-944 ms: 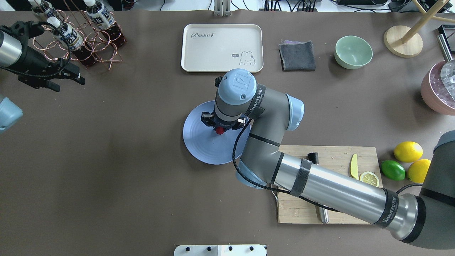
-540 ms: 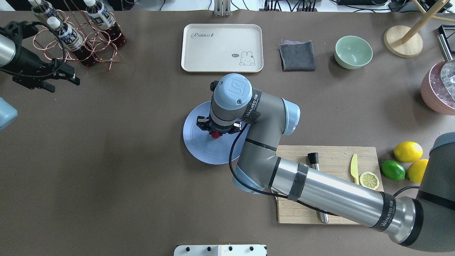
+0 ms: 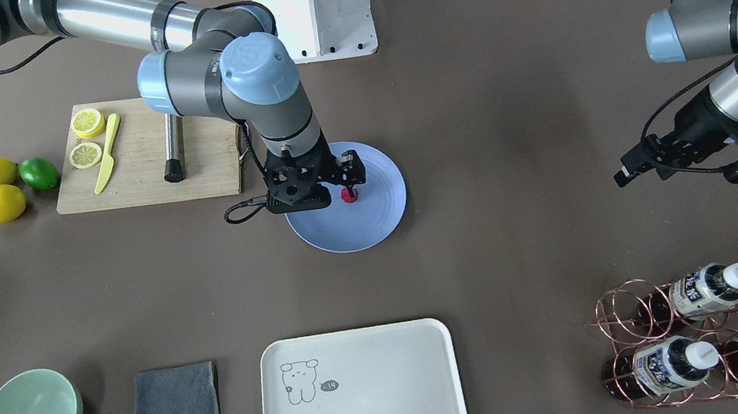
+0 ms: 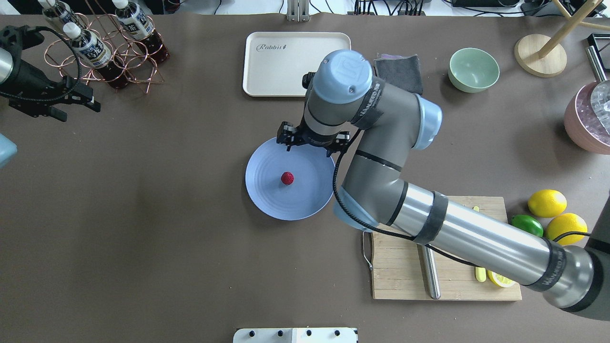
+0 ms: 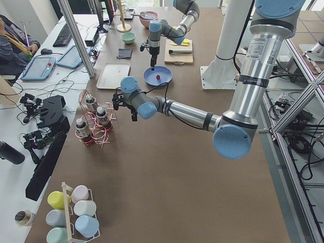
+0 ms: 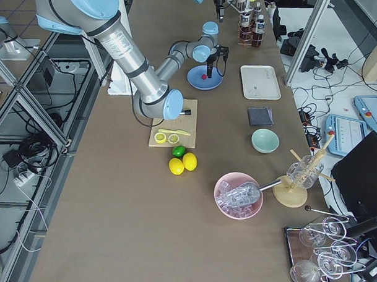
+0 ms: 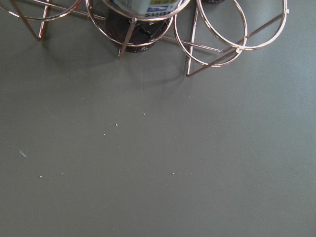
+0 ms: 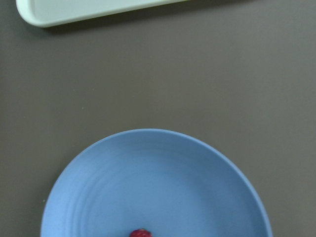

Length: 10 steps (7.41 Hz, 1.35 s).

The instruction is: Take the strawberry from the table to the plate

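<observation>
The small dark-red strawberry point(image 4: 287, 178) lies near the middle of the round periwinkle-blue plate point(image 4: 286, 206) on the grey-brown table point(image 4: 143, 214). My right gripper point(image 4: 310, 146) hangs open and empty over the plate's far rim, lifted clear of the berry. In the front-facing view the strawberry point(image 3: 348, 196) shows just beside the gripper on the plate point(image 3: 358, 232). The right wrist view holds the plate point(image 8: 148, 177) with the strawberry point(image 8: 141, 232) at its bottom edge. My left gripper point(image 4: 76, 107) hovers open and empty at the far left, next to the bottle rack.
A copper rack of bottles point(image 4: 105, 52) stands at the back left. Along the back sit a cream tray point(image 4: 281, 64), a grey cloth point(image 4: 402, 71) and a mint bowl point(image 4: 473, 69). A cutting board point(image 4: 452, 286), lemons point(image 4: 547, 202) and a lime point(image 4: 526, 225) lie to the right.
My right gripper has opened and let the strawberry go onto the plate, then risen and drawn back toward the tray. The left arm has drifted slightly left.
</observation>
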### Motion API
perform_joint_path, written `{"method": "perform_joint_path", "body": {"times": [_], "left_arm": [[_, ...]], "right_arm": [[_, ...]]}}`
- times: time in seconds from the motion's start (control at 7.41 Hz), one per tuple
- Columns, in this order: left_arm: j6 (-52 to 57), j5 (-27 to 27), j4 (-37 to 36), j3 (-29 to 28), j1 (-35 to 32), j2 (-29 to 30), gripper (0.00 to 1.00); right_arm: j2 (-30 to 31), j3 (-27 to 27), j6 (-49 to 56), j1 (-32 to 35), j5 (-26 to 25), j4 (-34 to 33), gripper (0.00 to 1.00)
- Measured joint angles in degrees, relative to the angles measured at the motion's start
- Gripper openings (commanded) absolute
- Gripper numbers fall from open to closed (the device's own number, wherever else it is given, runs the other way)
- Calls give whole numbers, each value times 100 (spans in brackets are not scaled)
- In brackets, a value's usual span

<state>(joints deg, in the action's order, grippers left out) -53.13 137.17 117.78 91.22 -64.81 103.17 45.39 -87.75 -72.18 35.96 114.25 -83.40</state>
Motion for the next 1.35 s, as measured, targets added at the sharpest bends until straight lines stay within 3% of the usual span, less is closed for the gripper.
{"method": "perform_joint_path", "body": {"times": [0.27,0.54,0.94,1.35], "left_arm": [[1640,12,-985,112,-594,-2,97],[3436,30,-2522,349,-1215,35,97],[5080,263,-3846,426,-2016,37,97],[5987,285,-4336,361,-2446,-155,97]], "right_arm": [[876,-922,1225,871,645,-550,100],[1686,-1105,2876,1853,1217,-751,100],[2569,-867,5815,3457,1747,-1395,100],[2931,-84,8192,4838,1878,-2046,100]]}}
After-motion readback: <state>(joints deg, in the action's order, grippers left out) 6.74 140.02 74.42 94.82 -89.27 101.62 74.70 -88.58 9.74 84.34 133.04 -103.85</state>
